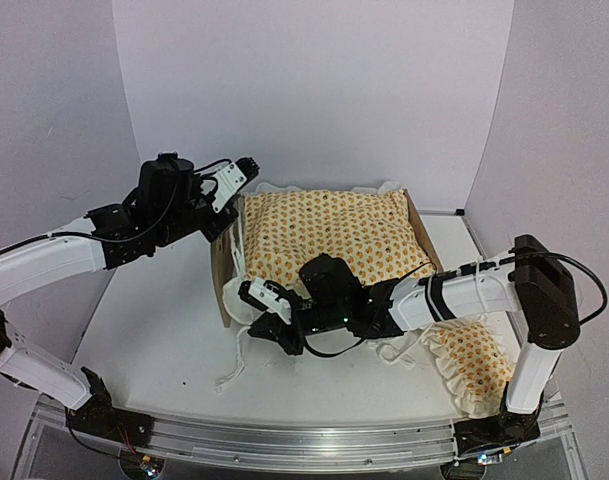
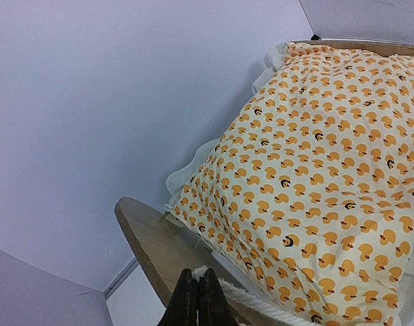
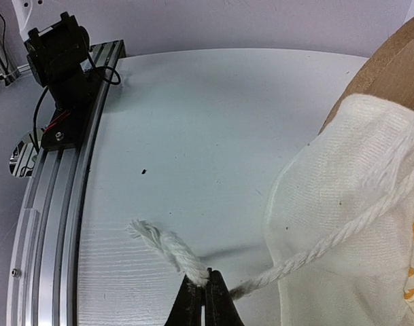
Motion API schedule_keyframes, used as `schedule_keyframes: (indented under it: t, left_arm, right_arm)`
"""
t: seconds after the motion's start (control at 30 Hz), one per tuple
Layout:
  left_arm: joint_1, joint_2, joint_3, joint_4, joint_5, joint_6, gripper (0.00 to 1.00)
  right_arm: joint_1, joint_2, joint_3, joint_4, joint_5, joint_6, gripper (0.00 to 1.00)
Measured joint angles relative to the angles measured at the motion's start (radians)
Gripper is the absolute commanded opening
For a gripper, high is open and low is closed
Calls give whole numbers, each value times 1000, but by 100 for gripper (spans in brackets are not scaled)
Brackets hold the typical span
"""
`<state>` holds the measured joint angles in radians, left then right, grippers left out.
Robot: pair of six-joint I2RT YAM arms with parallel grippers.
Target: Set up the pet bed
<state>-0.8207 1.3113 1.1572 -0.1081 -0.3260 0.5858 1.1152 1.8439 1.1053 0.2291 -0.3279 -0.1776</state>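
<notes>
The pet bed stands mid-table, its light-wood end board (image 1: pixel 222 285) facing left and a duck-print quilt (image 1: pixel 329 235) with white ruffles lying over it. My left gripper (image 1: pixel 224 224) hovers at the top of that end board (image 2: pixel 152 238). In the left wrist view this gripper (image 2: pixel 197 277) is shut on a white cord (image 2: pixel 261 305) that runs along the quilt (image 2: pixel 315 170). My right gripper (image 1: pixel 259 332) sits low at the bed's near left corner. In the right wrist view it (image 3: pixel 205 277) is shut on the white cord (image 3: pixel 167 246) just behind its frayed end, beside the white ruffle (image 3: pixel 329 204).
A small matching duck-print pillow (image 1: pixel 476 362) lies on the table at the near right, under the right arm. A loose cord end (image 1: pixel 234 368) trails on the table in front of the bed. The left arm's base (image 3: pixel 60 75) and the aluminium rail (image 3: pixel 57 224) border the near edge.
</notes>
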Motion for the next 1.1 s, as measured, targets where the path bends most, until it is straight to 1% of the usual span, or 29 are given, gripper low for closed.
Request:
schedule_keyframes:
  t: [0.27, 0.33, 0.47, 0.57, 0.7, 0.83, 0.93, 1.03, 1.1]
  left_arm:
    - [3, -28, 0, -140, 59, -171, 0]
    - [4, -31, 0, -203, 114, -204, 0]
    - [5, -37, 24, -366, 274, -248, 0]
    - [5, -66, 40, -446, 326, -264, 0]
    - [5, -120, 47, -463, 285, -270, 0]
    - [5, -124, 61, -423, 165, -241, 0]
    - [6, -81, 80, -334, 63, -192, 0]
    - [6, -54, 70, -243, 29, -150, 0]
    - [5, -48, 68, -205, 38, -125, 1]
  right_arm:
    - [1, 0, 0, -2, -16, 19, 0]
    - [1, 0, 0, -2, -21, 21, 0]
    - [1, 0, 0, -3, -22, 21, 0]
    - [1, 0, 0, -4, -23, 21, 0]
    - [1, 0, 0, -4, -24, 23, 0]
    - [1, 0, 0, -4, -27, 23, 0]
    - [1, 0, 0, -4, -27, 25, 0]
    - [1, 0, 0, -3, -27, 29, 0]
    - [1, 0, 0, -2, -27, 30, 0]
